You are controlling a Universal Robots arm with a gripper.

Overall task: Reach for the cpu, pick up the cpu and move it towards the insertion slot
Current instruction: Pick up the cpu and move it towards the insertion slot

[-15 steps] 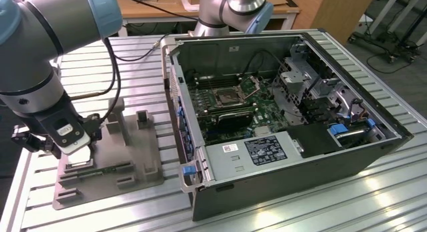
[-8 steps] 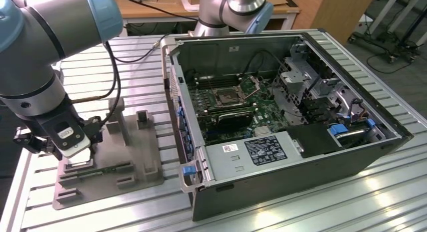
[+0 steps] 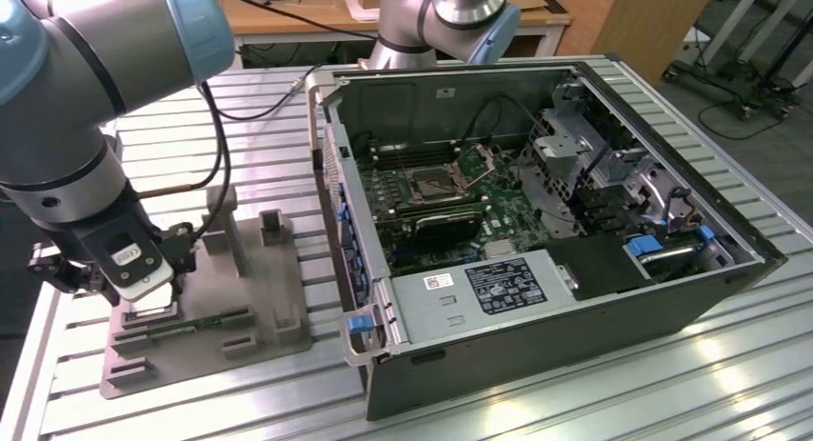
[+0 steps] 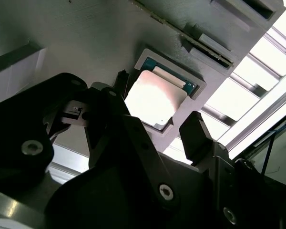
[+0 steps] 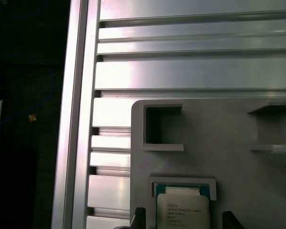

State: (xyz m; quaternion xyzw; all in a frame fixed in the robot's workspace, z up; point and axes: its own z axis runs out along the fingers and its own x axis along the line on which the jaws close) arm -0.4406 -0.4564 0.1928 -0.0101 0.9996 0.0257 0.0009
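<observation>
light: bright | glare: cpu (image 4: pixel 155 98), table (image 3: pixel 610 384) | shadow: tray recess (image 5: pixel 155 126)

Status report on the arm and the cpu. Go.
Gripper open, jaws straddling the cpu. Chip flat in the grey tray recess, not lifted. Nothing lying on it. Insertion slot off in the open case.

Your arm (image 3: pixel 64 146) was silver-grey tubing with pale blue joint caps (image 3: pixel 204 27) — a black cable (image 3: pixel 224 146) beside it, its gripper (image 4: pixel 159 100) black and screw-studded.
</observation>
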